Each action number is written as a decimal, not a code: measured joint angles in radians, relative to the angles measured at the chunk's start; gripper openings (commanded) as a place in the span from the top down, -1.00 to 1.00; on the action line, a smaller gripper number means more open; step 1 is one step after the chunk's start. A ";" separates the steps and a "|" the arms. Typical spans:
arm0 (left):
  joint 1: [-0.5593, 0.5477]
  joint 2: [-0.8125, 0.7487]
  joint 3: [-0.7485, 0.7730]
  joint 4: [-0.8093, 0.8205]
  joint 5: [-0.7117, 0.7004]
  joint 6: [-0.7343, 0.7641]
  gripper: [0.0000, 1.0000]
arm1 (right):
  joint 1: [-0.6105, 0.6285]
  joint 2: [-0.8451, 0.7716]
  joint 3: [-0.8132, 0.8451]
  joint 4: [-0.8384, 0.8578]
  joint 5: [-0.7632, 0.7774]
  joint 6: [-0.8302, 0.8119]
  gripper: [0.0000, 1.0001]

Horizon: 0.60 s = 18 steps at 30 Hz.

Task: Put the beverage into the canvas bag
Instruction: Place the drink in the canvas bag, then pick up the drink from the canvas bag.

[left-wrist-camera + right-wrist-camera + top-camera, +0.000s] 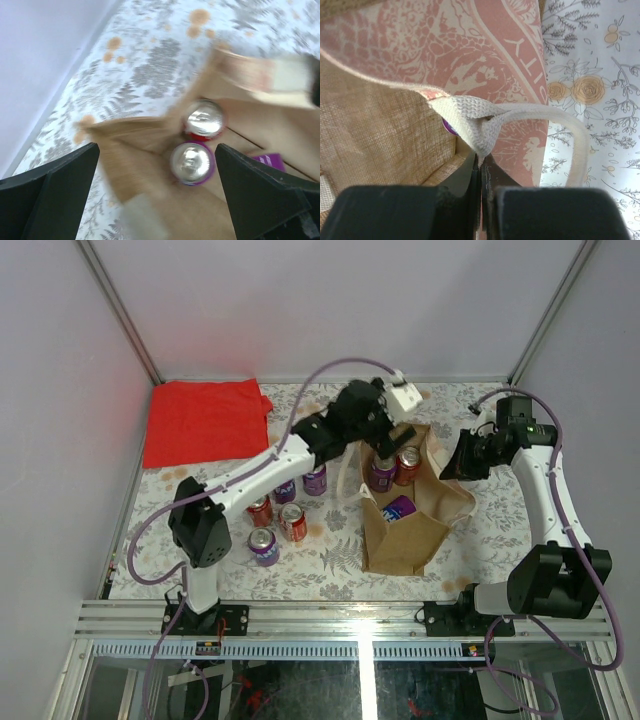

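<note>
The tan canvas bag (412, 525) stands open at the table's middle right. Inside it a purple can (382, 472) and a red can (407, 465) stand upright, and another purple can (398, 508) lies on its side. My left gripper (385, 443) hangs open and empty just above the bag's far end. In the left wrist view the gripper (156, 190) is spread wide over the purple can (192, 162) and the red can (204, 119). My right gripper (452, 462) is shut on the bag's cream strap handle (480, 125) at the bag's right rim, seen in the right wrist view (481, 167).
Several loose cans stand left of the bag: purple (315, 478), purple (285, 490), red (261, 510), red (292, 522), purple (264, 547). A flat red cloth (205, 420) lies at the back left. Enclosure walls surround the table.
</note>
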 measured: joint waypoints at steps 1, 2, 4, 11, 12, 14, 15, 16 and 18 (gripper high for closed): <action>0.029 -0.001 0.013 -0.002 0.004 -0.021 -0.99 | 0.000 0.000 -0.008 -0.001 0.000 -0.003 1.00; 0.068 -0.002 0.033 -0.002 0.014 -0.050 -0.98 | 0.000 0.000 -0.016 -0.005 0.001 -0.005 1.00; 0.150 -0.010 0.063 0.000 0.023 -0.102 -0.98 | 0.000 0.000 -0.030 -0.016 0.005 -0.010 1.00; 0.379 -0.083 0.079 -0.002 0.001 -0.218 -0.98 | 0.001 0.000 -0.037 -0.036 0.056 -0.016 0.98; 0.398 -0.084 0.081 -0.003 -0.003 -0.233 -0.98 | 0.002 0.000 -0.037 -0.036 0.063 -0.011 0.95; 0.426 -0.080 0.081 -0.020 -0.003 -0.253 -0.99 | 0.002 0.000 -0.036 -0.032 0.073 0.008 0.83; 0.436 -0.075 0.081 -0.031 -0.003 -0.258 -0.99 | 0.003 0.000 -0.035 -0.029 0.080 0.018 0.76; 0.442 -0.068 0.081 -0.042 -0.003 -0.261 -0.99 | 0.004 0.001 -0.031 -0.029 0.088 0.035 0.67; 0.448 -0.051 0.081 -0.063 -0.002 -0.261 -0.99 | 0.005 0.007 -0.008 -0.026 0.097 0.072 0.43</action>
